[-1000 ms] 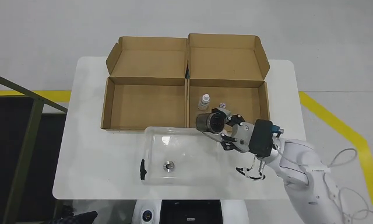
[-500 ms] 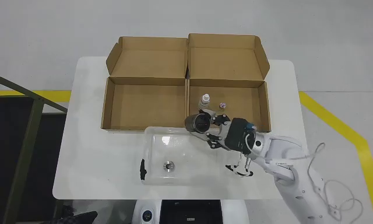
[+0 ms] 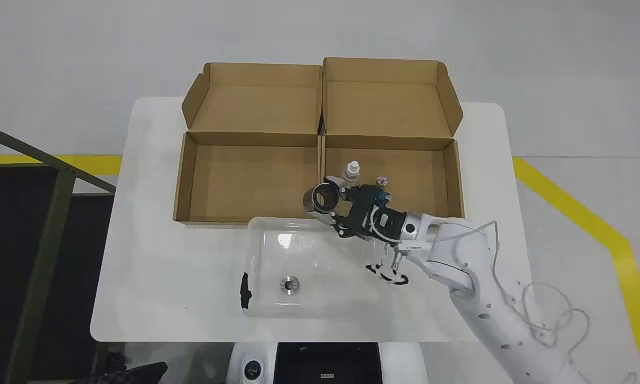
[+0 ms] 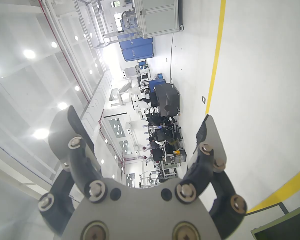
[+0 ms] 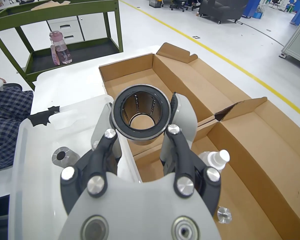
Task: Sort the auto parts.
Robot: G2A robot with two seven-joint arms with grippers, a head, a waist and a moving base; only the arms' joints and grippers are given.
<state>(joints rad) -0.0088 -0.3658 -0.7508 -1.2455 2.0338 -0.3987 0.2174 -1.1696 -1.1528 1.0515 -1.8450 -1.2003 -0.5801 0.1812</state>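
My right gripper (image 3: 327, 200) (image 5: 142, 116) is shut on a hollow metal cylinder bearing (image 3: 323, 197) (image 5: 141, 114) with a black rim. It hangs over the near edge where the two cardboard boxes meet, just beyond the clear plastic bin (image 3: 262, 246) (image 5: 20, 156). The left box (image 3: 250, 179) (image 5: 130, 81) looks bare inside. The right box (image 3: 435, 174) (image 5: 252, 146) holds a small white bottle (image 3: 350, 171) (image 5: 216, 158) and a small metal piece (image 3: 380, 180) (image 5: 224, 214). A short metal sleeve (image 3: 290, 284) (image 5: 62, 154) lies in the bin. My left gripper (image 4: 142, 131) is open, pointing out at the room.
A black torn patch (image 3: 244, 290) (image 5: 41, 117) sits on the bin's left rim. Both box lids stand open at the back. White table (image 3: 150, 234) lies bare left of the boxes. A green trolley (image 5: 55, 26) stands beyond the table.
My right gripper has carried the cylinder bearing leftward and slightly away from me, from over the right box's near corner toward the seam between the two boxes.
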